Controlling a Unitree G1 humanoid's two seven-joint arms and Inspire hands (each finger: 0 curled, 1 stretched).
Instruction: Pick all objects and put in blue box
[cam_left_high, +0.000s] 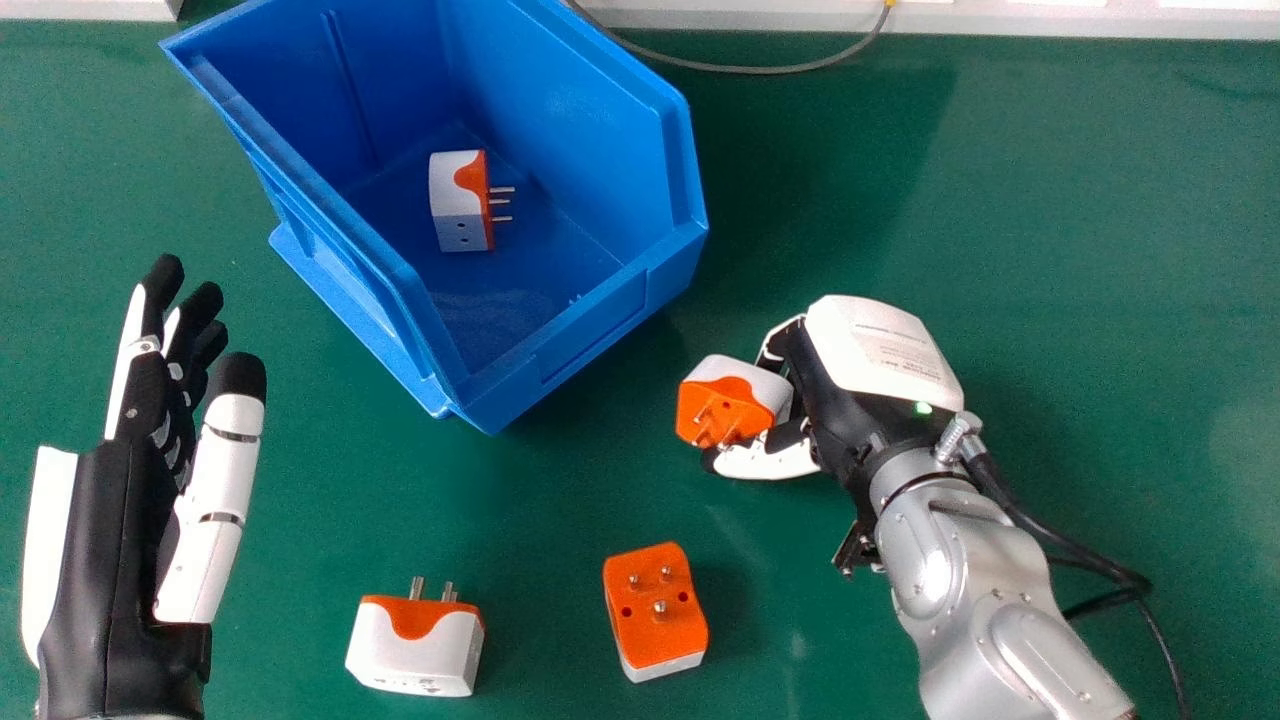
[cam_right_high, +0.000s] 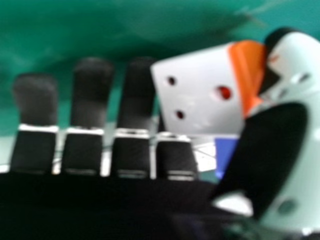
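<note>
My right hand (cam_left_high: 870, 370) is right of the box's near corner, its thumb and fingers pinching an orange-and-white plug adapter (cam_left_high: 733, 402), pins outward. In the right hand view, the held adapter (cam_right_high: 202, 90) sits between the thumb and fingers of my right hand (cam_right_high: 132, 100). The blue box (cam_left_high: 590, 335) holds one adapter (cam_left_high: 460, 205) on its floor. Two more lie on the table: one (cam_left_high: 415, 645) with pins pointing away, another (cam_left_high: 657, 610) with pins up. My left hand (cam_left_high: 130, 480) is at the left with straight fingers.
The green table (cam_left_high: 1120, 250) runs under everything. A grey cable (cam_left_high: 760, 70) curves behind the box near a white edge (cam_left_high: 1080, 20) at the back. Black cables (cam_left_high: 1080, 555) hang beside my right forearm.
</note>
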